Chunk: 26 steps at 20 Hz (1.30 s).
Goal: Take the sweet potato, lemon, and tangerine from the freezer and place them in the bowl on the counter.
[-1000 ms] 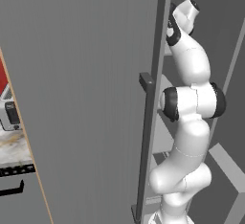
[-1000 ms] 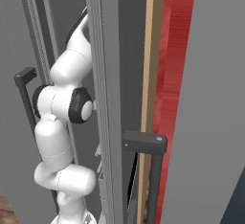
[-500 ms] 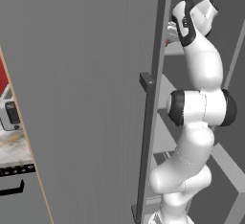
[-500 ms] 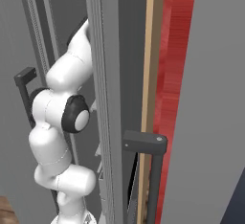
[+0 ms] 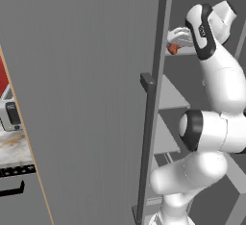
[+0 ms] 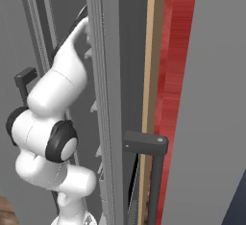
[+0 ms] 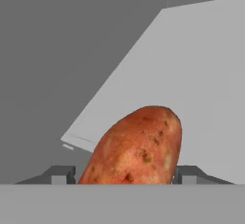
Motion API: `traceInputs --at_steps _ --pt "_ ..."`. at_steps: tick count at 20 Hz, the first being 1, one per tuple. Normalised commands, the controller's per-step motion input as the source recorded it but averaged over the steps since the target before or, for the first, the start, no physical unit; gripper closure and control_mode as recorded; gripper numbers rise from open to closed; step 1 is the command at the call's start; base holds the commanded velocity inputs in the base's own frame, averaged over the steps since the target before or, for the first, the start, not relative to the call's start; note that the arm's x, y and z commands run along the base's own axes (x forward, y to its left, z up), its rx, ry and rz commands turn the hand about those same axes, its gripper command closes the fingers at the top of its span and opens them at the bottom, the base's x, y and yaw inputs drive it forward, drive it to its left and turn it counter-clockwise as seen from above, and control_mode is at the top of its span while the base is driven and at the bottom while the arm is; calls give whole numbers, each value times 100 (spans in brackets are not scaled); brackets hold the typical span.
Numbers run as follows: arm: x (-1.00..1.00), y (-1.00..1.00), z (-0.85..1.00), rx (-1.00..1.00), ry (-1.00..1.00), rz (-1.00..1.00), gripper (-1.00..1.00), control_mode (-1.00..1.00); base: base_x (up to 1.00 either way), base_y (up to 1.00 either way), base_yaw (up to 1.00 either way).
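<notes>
The sweet potato sits right between my fingertips, reddish-brown and speckled, its rounded end pointing away from my palm toward the pale grey shelf beyond it. My gripper is pinching it, one pad on each flank. From the left base view I see the same lump as a small orange-red spot at my hand, high up inside the freezer, close to the inner edge of its open door. My arm reaches up past the long bar handle. To do this well, I judge I should hold the squeeze firm, since the skin looks smooth and the shape tapers, so it could slide forward out of the pads. I want to draw straight back out of the compartment, clear of the shelf's front edge and the door's edge. Then I swing toward the counter, whose marble corner shows at the far left. Lemon and tangerine remain to fetch, I reckon.
</notes>
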Motion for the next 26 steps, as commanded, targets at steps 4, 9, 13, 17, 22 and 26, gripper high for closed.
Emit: traceInputs --at_steps 4,9,13,17,22,26 --pt "-91 0 0 0 -1 0 100 -100 0 0 0" --pt "-100 0 0 -1 -1 0 100 -100 0 0 0" --pt "-100 20 0 -7 0 0 100 -100 0 0 0" --pt "-100 0 0 -4 0 0 100 -100 0 0 0" --pt "-99 0 0 -2 0 0 100 -100 0 0 0" --pt "-99 0 -2 -14 0 -1 100 -100 0 0 0"
